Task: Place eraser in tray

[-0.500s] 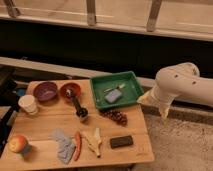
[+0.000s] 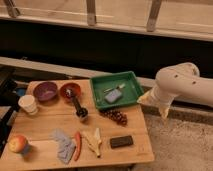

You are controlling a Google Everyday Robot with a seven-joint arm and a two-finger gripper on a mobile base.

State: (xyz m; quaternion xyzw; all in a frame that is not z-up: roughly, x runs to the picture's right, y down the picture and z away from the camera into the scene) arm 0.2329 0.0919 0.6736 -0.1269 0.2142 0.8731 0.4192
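Wooden table [image 2: 42, 127]: eraser [image 2: 121, 141] laid near front edge, apart from tray [image 2: 101, 84]; gripper [image 2: 164, 109] held beyond right edge, grip state cannot be told.

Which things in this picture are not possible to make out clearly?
Camera view:
- Hand, at the arm's end just right of the tray: its details cannot be told.
- Thin item in the tray: too small to name.
- Inside of the cup: hidden by its own wall.
- Arm's base: cut off by the right edge.
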